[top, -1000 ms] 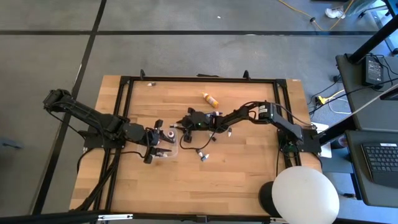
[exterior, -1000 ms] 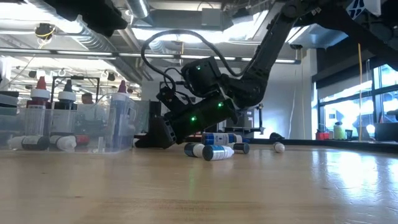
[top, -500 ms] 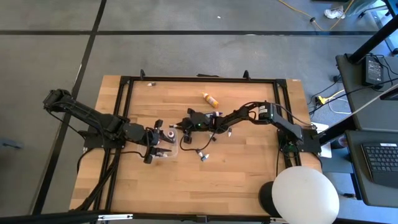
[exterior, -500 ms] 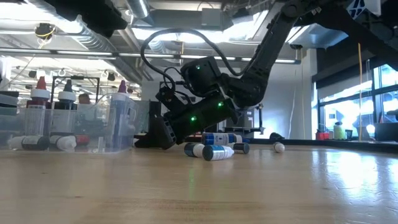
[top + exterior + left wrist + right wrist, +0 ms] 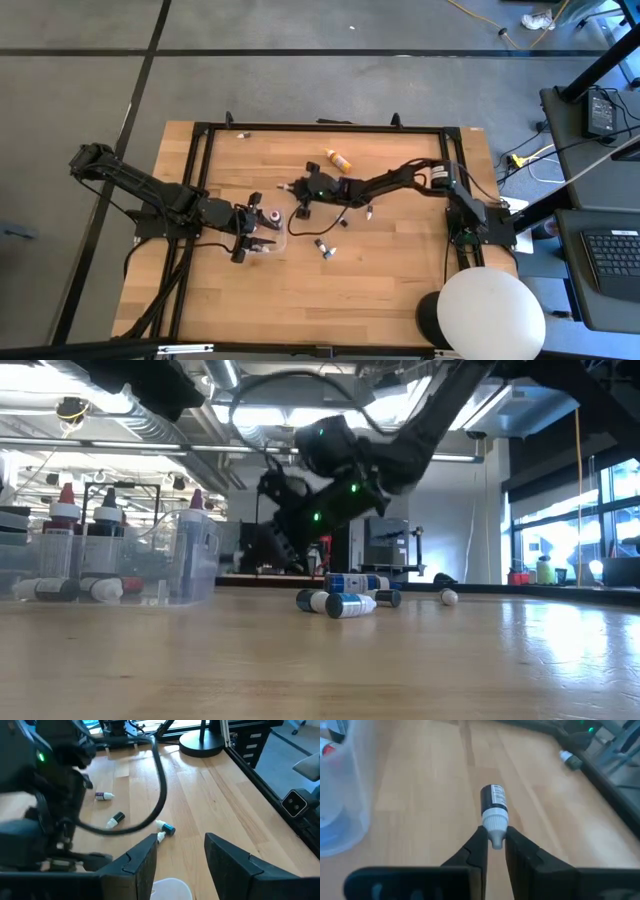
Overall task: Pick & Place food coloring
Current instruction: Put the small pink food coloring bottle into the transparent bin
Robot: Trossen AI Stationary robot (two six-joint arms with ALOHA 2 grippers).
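Observation:
My right gripper (image 5: 493,837) hangs over the table's middle (image 5: 295,187), shut on a tiny dark food coloring bottle (image 5: 493,799) with a white cap. A clear tray (image 5: 110,560) stands on the table at the left, with several bottles inside, some upright and some lying. My left gripper (image 5: 177,865) hovers over the tray, fingers apart. More food coloring lies loose on the wood: an orange-yellow bottle (image 5: 338,158) toward the far side and small ones (image 5: 322,246) (image 5: 340,603) near the middle. My right gripper pinches the bottle's white cap (image 5: 495,824) between its two fingertips. The fingers slant down and lie along the bottle, which sticks out ahead of them. The bottle is lifted clear of the table.
A black rail frame (image 5: 205,135) borders the wooden top. A white lamp dome (image 5: 490,315) stands at the near right corner. Cables (image 5: 330,215) droop from my right arm over the loose bottles. Bare wood lies along the near edge.
My right gripper has risen off the table top and drawn a little toward the far edge, rolling somewhat as it went. The loose bottles under it lie where they were.

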